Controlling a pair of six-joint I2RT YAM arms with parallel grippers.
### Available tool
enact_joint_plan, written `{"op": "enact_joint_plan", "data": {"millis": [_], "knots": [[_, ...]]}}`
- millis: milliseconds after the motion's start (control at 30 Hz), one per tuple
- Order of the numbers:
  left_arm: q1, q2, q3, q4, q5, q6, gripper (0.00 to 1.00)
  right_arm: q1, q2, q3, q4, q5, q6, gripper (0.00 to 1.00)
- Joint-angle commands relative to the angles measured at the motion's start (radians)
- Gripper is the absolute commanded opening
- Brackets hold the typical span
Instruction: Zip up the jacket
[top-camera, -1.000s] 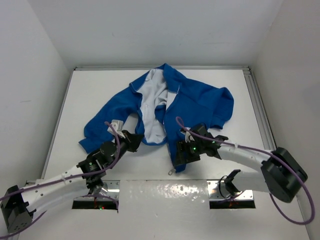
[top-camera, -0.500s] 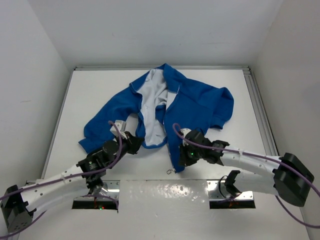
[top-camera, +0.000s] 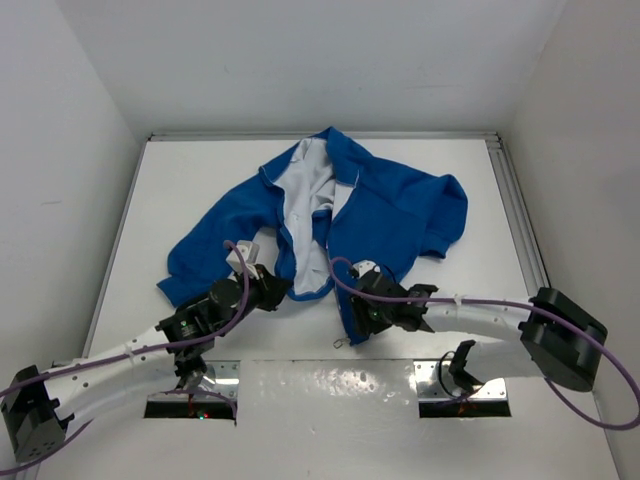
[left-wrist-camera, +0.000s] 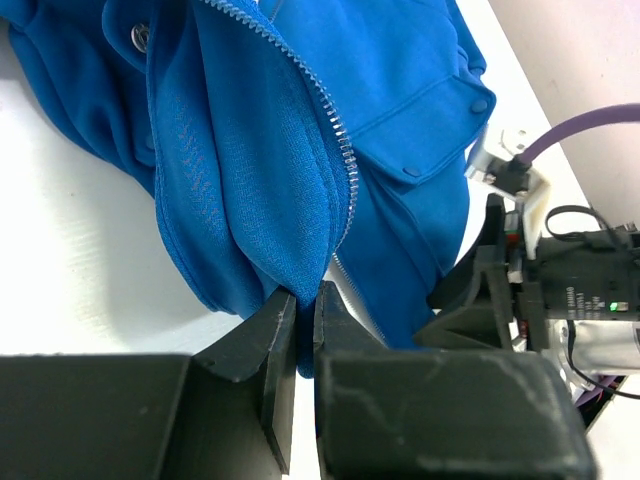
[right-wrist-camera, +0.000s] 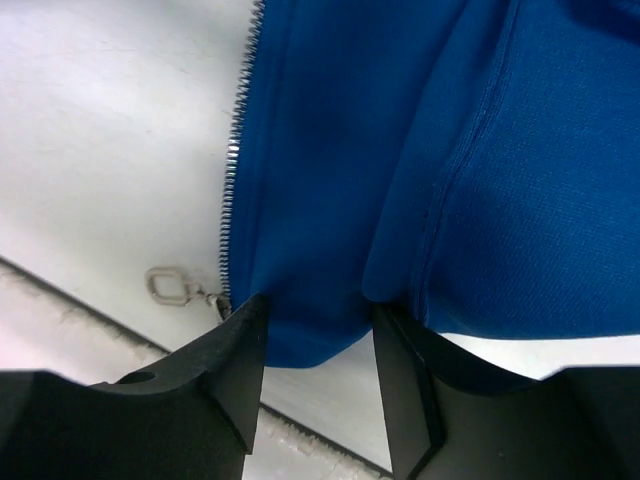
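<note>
- Right gripper (right-wrist-camera: 318, 315) is closing around the hem corner just beside the zipper pull (right-wrist-camera: 165, 285), jaws part-way closed with cloth filling the gap.
- Left gripper (left-wrist-camera: 303, 300) is nipping the opposite panel's bottom corner, jaws almost together, near the pull.
- The jacket (top-camera: 390, 205) is lying open, fanning away from the pull, white lining (top-camera: 300, 185) showing.
- Doing it well likely means drawing both hems taut toward the pull, aligning the teeth (left-wrist-camera: 348, 170) before seating the pin.
</note>
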Motion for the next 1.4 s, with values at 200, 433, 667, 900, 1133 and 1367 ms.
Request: {"op": "enact_joint_plan", "data": {"millis": [200, 433, 667, 900, 1133, 1367], "knots": [[0.009, -0.01, 0.036, 0.027, 0.008, -0.001, 0.0, 0.1, 0.087, 0.0, 0.029, 0.155, 0.061, 0.46], [0.009, 0.001, 0.046, 0.018, 0.001, 0.003, 0.0, 0.135, 0.018, 0.066, -0.086, 0.261, 0.078, 0.45], [0.009, -0.007, 0.038, 0.021, -0.006, 0.005, 0.0, 0.135, -0.038, 0.071, -0.083, 0.209, 0.09, 0.43], [0.009, -0.008, 0.037, 0.021, -0.008, 0.005, 0.0, 0.149, 0.036, 0.077, -0.051, 0.177, 0.09, 0.4], [0.009, -0.013, 0.018, 0.034, -0.006, -0.001, 0.0, 0.149, 0.117, 0.069, -0.01, 0.157, 0.113, 0.4], [0.009, -0.007, 0.024, 0.032, -0.008, 0.008, 0.0, 0.153, 0.058, 0.106, -0.057, 0.201, 0.119, 0.3]]}}
